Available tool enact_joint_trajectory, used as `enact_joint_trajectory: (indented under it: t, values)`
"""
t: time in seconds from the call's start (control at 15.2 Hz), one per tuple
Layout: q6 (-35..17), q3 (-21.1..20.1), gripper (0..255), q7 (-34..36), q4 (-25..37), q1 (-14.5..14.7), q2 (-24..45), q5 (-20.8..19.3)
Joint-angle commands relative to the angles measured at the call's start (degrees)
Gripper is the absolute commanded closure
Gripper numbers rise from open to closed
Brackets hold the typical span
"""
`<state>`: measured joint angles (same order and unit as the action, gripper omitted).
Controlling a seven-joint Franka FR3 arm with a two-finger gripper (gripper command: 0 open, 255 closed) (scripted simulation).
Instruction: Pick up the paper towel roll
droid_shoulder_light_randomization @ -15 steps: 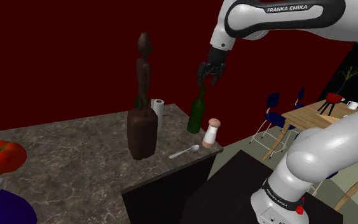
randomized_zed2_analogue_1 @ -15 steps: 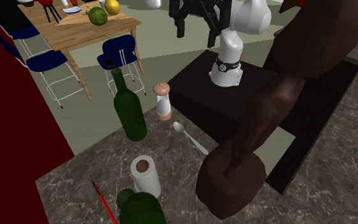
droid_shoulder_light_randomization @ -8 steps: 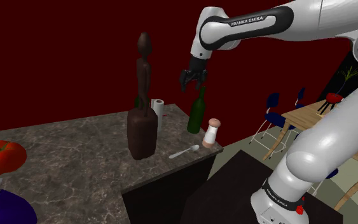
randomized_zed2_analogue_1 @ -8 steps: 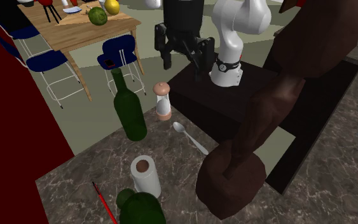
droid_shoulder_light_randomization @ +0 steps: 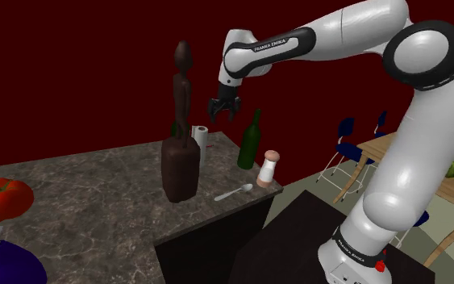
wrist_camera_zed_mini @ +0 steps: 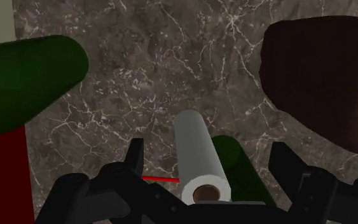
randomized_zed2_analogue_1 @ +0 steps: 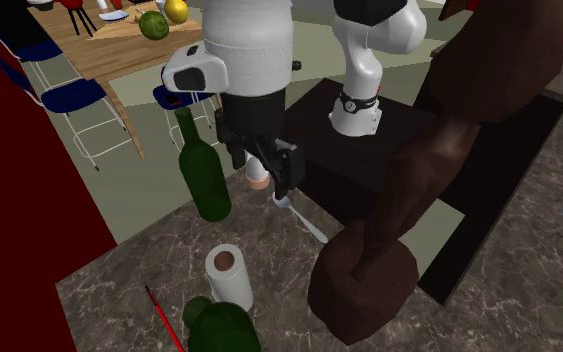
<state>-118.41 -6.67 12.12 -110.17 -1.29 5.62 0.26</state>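
The claw (droid_shoulder_light_randomization: 222, 114) hangs released, its two black fingers spread wide. That spread looks meant to straddle the paper towel roll (wrist_camera_zed_mini: 198, 153) rather than any neighbour. The roll stands upright on the marbled worktop (droid_shoulder_light_randomization: 96, 202), well below the claw and untouched by it. In the wrist view it lies between the lines of the fingers, its brown core hole facing up, which leaves its round sides free for a pinch.

The height seems deliberate, since the spot under the claw is crowded. A tall green bottle (randomized_zed2_analogue_1: 202, 172) rises to one side of the claw, and a dark brown statue (randomized_zed2_analogue_1: 399, 220) looms on the other. A second green bottle (wrist_camera_zed_mini: 236, 167) sits just beside the roll on its far side from the tall one, with a thin red stick (wrist_camera_zed_mini: 159, 179) lying near its foot.

The step in hand looks like lining up above the roll before descending. The tight neighbour is the likely snag, as one finger must slip between roll and bottle.
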Motion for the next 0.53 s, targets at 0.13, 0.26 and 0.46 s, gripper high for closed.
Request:
enact_joint_trajectory:
  t: [0.13,0.26,0.46]
  values:
    - [-0.7,-0.1,0,1.8,7.8,0.7,9.1,-1.4]
    - [-0.6,0.1,0,2.4,12.2,1.1,13.9,-2.1]
    - [0.1,0.4,0,3.2,19.3,1.7,20.7,-2.9]
